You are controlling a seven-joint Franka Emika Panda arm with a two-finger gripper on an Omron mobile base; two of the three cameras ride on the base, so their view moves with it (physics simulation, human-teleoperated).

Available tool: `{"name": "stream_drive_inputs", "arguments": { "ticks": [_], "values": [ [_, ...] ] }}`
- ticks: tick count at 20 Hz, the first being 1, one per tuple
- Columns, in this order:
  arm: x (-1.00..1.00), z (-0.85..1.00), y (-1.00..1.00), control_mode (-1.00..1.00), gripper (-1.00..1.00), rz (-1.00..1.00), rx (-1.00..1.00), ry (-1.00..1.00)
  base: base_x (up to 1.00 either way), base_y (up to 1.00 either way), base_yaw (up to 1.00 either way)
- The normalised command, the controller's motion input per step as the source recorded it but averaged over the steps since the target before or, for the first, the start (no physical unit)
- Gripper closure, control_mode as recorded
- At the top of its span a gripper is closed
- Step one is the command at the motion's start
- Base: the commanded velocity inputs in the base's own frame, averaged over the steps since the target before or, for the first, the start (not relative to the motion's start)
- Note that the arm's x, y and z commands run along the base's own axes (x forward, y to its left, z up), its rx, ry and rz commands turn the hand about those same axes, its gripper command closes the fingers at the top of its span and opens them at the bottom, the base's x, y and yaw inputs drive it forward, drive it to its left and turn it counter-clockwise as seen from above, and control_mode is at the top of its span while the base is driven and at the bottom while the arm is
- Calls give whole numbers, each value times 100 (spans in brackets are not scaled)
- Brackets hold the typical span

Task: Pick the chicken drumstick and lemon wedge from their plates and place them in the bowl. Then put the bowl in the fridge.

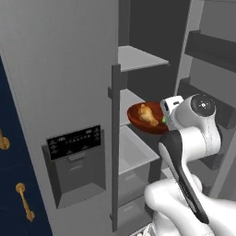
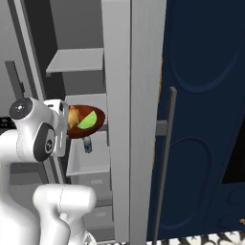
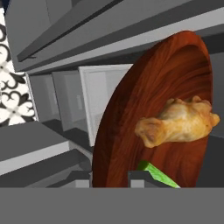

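Observation:
My gripper (image 3: pixel 111 179) is shut on the near rim of the dark reddish-brown bowl (image 3: pixel 162 83), one finger (image 2: pixel 87 144) showing under it. The bowl (image 1: pixel 139 121) hangs tilted at the open fridge, level with its middle shelf (image 1: pixel 130 98) and above a pale drawer (image 1: pixel 134 154). In the bowl lie the golden-brown chicken drumstick (image 3: pixel 179 123) (image 1: pixel 147 114) and the green-yellow lemon wedge (image 3: pixel 158 173) (image 2: pixel 89 120) by the fingers. The fridge's closed grey door (image 1: pixel 60 69) carries a black dispenser panel (image 1: pixel 73 142). The plates are out of view.
The fridge's swung-open right door (image 1: pixel 212 55) with dark bins stands close beside my hand. An upper shelf (image 2: pixel 79 60) sits above the bowl. Dark blue cabinets with gold handles (image 1: pixel 24 202) flank the fridge, and a blue cabinet front (image 2: pixel 201 119) stands to the right.

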Motion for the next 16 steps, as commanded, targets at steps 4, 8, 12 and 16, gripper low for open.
{"name": "stream_drive_inputs", "arguments": {
  "ticks": [4, 8, 12, 16],
  "values": [
    [0, 0, 0, 100, 100, 0, 0, 0, 18, 0, 1],
    [0, 0, 0, 100, 100, 0, 0, 0, 0, 0, 0],
    [33, -10, 12, -100, 100, 3, 0, -7, 0, 0, 0],
    [59, -23, 18, -100, 100, 14, 0, -7, 0, 0, 0]
  ]
}}
